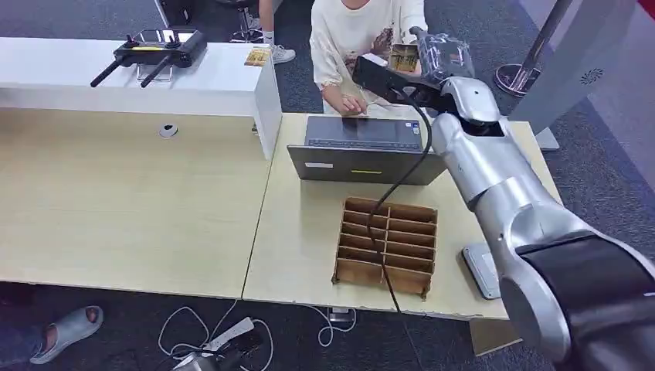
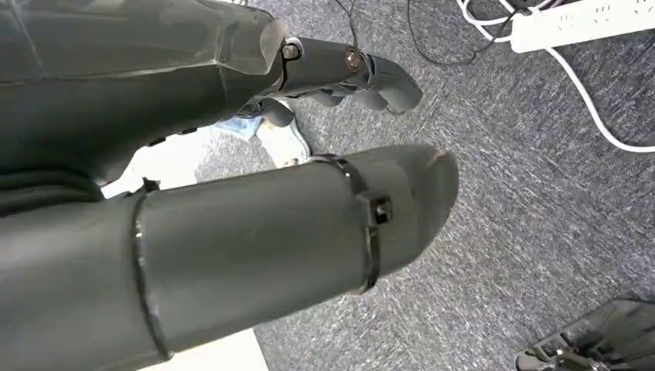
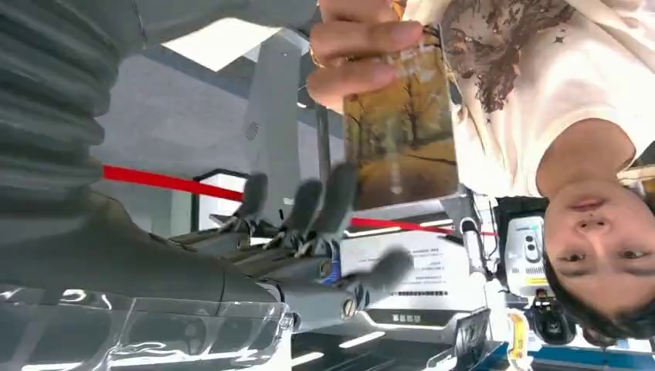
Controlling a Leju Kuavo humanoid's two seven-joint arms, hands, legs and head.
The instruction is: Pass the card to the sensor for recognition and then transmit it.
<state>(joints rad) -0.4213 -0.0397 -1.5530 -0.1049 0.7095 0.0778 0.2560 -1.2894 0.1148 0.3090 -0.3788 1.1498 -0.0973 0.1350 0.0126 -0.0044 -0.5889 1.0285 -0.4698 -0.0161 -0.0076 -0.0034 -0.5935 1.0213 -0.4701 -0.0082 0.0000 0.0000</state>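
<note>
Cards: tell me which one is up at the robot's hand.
The card raised before the person, by the right hand, gripped by the person's hand. The other card lies on the white counter.

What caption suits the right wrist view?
A person's hand grips the card beside the right hand.

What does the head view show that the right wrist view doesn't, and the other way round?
Head view alone: the wooden divider tray, the laptop and the remote controller on the white counter. Right wrist view alone: a person's hand pinching the card's far end, and a red barrier tape behind. Both: the right hand raised toward the person, with the card at its fingers.
</note>
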